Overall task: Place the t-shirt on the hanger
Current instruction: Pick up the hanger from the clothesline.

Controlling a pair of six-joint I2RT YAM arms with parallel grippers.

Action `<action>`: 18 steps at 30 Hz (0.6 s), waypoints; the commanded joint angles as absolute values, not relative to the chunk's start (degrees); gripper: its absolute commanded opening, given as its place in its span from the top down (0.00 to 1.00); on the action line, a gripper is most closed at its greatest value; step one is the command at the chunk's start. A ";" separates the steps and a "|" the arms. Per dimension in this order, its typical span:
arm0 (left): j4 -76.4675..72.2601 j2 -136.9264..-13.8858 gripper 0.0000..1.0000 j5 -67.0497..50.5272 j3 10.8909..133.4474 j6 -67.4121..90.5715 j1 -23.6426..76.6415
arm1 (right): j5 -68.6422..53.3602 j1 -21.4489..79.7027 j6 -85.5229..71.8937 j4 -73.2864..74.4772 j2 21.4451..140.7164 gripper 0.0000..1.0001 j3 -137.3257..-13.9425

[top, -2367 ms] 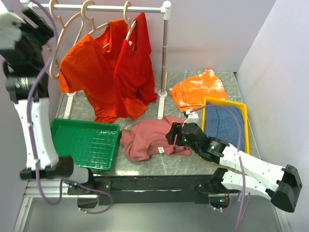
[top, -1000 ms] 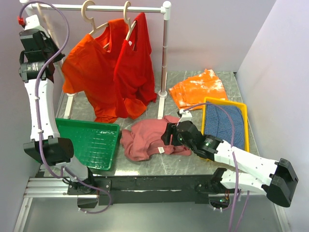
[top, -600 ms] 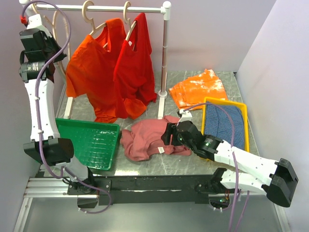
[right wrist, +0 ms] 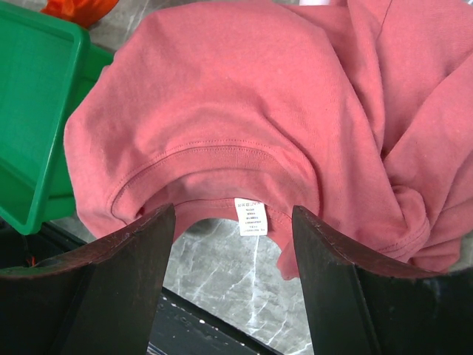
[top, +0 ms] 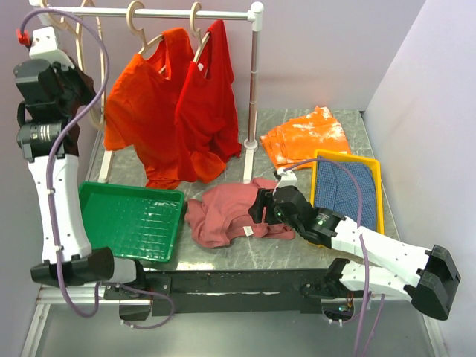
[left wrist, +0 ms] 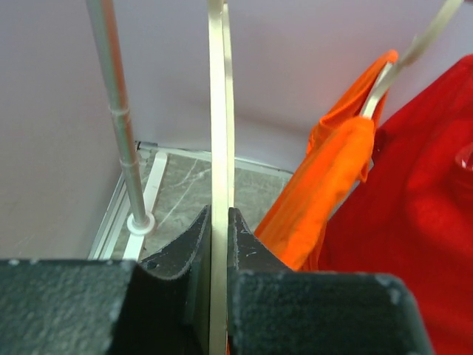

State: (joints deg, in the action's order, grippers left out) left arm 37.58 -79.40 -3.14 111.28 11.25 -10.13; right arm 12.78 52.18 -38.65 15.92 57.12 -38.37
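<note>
The dusty rose t-shirt (top: 223,216) lies crumpled on the table, its neck opening and white label (right wrist: 251,216) towards the near edge. My right gripper (right wrist: 233,214) hovers open just above that collar, one finger on each side of the label, holding nothing; the top view shows this gripper (top: 256,207) at the shirt's right side. My left gripper (left wrist: 219,214) is shut on the thin beige hanger (left wrist: 220,111), which runs upright between the pads. That left gripper (top: 74,83) is raised high at the far left, beside the rail's end.
A white rail (top: 163,13) carries an orange shirt (top: 137,111) and a red shirt (top: 208,97) on their own hangers. Its left post (left wrist: 118,126) stands close by. A green tray (top: 134,190) sits left of the t-shirt. A yellow tray (top: 347,155) and folded orange cloth (top: 305,137) lie right.
The left arm has come down and shut its gripper on the hanger at the rail's left end. The orange shirt has swung slightly. The right arm has barely moved.
</note>
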 commanded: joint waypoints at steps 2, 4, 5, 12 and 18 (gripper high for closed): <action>34.28 -73.58 0.99 -2.99 105.22 11.69 -10.20 | 13.27 52.03 -38.32 15.20 56.07 0.28 -39.29; 34.45 -71.82 0.99 -1.24 103.28 12.30 -10.20 | 13.01 52.03 -38.32 15.47 56.42 0.28 -39.20; 34.37 -69.98 0.99 -0.71 101.10 12.57 -10.20 | 13.01 52.03 -38.32 15.56 56.43 0.28 -39.29; 32.61 -59.86 0.99 3.86 91.50 14.85 -10.20 | 13.45 52.03 -37.53 16.61 55.38 0.28 -39.73; 33.14 -52.66 0.99 5.62 89.39 16.17 -10.20 | 14.33 52.03 -37.53 18.19 53.79 0.28 -39.99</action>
State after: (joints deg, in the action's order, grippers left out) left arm 37.41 -57.82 3.18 90.15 14.55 -10.13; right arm 12.82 52.18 -38.20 17.45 56.05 -38.37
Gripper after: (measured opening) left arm 0.121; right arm 0.720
